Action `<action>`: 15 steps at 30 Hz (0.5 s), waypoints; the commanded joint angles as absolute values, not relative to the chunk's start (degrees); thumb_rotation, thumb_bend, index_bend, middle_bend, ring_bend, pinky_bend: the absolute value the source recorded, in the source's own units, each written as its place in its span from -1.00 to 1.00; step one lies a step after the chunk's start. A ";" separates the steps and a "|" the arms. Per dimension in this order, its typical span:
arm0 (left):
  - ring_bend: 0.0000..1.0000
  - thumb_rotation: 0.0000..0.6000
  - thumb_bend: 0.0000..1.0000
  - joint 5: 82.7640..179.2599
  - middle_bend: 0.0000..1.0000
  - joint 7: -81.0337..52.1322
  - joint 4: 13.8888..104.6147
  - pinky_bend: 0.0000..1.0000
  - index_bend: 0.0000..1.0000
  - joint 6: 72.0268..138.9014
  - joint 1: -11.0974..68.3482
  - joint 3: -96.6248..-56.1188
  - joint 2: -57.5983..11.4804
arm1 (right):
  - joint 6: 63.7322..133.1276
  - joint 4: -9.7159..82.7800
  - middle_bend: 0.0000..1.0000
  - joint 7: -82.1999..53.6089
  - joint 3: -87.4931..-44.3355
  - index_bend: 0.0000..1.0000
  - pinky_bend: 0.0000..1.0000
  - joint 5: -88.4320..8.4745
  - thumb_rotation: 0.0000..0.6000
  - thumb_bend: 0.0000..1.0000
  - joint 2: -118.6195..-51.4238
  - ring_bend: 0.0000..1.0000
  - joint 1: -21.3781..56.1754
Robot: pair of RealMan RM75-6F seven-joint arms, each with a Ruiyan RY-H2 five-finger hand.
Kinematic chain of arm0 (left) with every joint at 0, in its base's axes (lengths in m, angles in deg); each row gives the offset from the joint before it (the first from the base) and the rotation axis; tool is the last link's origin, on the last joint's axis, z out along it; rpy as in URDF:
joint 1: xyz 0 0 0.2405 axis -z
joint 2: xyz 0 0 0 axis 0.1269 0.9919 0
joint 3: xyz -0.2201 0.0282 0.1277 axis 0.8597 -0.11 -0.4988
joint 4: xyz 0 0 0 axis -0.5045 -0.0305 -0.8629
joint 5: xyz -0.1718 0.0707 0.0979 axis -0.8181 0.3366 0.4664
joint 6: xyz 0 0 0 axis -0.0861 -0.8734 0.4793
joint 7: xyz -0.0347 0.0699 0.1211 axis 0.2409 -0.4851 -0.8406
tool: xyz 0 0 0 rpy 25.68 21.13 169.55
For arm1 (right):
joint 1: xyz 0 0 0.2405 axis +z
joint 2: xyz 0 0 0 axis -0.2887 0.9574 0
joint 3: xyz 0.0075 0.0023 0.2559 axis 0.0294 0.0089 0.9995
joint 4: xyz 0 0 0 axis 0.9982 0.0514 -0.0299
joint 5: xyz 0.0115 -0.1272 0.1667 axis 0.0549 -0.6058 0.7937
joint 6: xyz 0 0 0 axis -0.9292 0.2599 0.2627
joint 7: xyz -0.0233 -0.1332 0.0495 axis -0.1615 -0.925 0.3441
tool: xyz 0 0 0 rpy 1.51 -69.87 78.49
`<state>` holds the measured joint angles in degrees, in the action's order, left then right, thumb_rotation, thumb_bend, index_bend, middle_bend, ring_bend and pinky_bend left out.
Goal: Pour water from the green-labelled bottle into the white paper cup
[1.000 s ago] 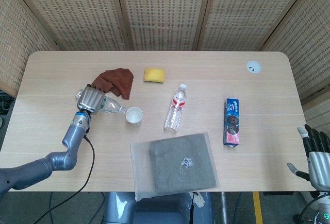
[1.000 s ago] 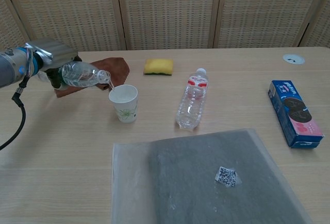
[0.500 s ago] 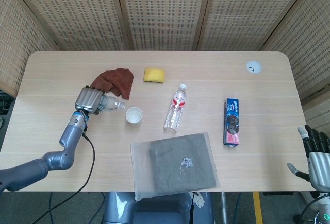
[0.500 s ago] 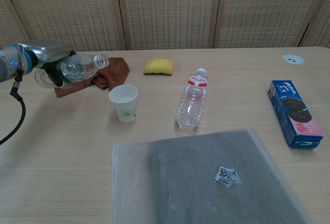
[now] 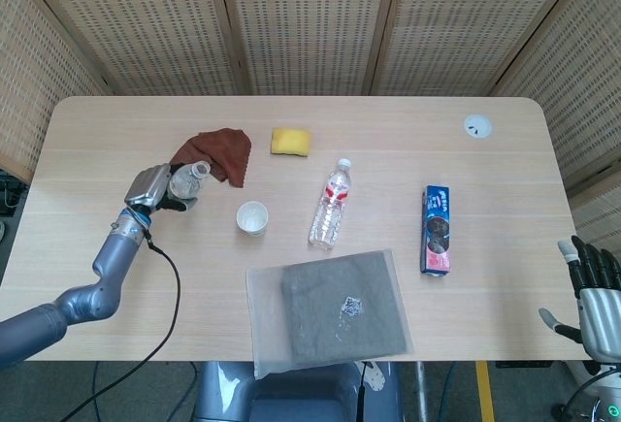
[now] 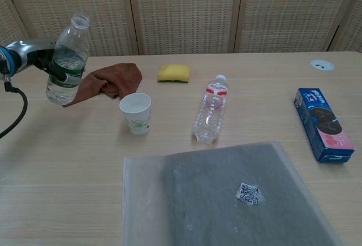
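Green-labelled bottle [image 6: 66, 59] now tipped back upright, gripped in left hand [image 6: 42, 57], left of white paper cup [image 6: 136, 112].

The whole tabletop [image 5: 408, 141] is seen steeply from above in the head view, while its middle is shared, nearer and lower, by the forward-facing chest view.

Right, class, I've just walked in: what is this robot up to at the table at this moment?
The left hand holds the green-labelled bottle nearly upright and uncapped, off to the side of the white paper cup, so nothing is pouring now. The cup stands upright in front of a brown cloth. The right hand waits open at the table's edge, holding nothing. A red-labelled bottle lies untouched on the table.
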<state>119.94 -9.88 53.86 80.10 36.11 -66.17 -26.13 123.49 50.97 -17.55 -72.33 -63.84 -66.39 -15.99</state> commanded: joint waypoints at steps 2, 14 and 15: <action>-0.34 1.00 0.22 127.62 0.06 5.96 52.17 -0.30 0.37 77.62 31.68 -63.46 -27.22 | 123.50 51.00 -1.00 -17.53 -72.40 -0.96 -1.00 -63.97 1.00 -1.00 -66.37 -1.00 -16.01; -0.34 1.00 0.16 137.72 0.06 29.00 41.72 -0.30 0.37 76.65 29.24 -64.79 -34.77 | 123.17 50.94 -1.00 -17.45 -72.41 -0.96 -1.00 -63.80 1.00 -1.00 -66.37 -1.00 -15.94; -0.34 1.00 0.16 138.49 0.06 30.51 41.02 -0.30 0.37 76.75 29.22 -65.00 -35.20 | 123.11 50.95 -1.00 -17.49 -72.41 -0.96 -1.00 -63.78 1.00 -1.00 -66.37 -1.00 -15.91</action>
<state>135.36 26.22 44.12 76.76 29.84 -64.34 -32.97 123.12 50.95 -17.48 -72.41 -63.79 -66.37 -15.92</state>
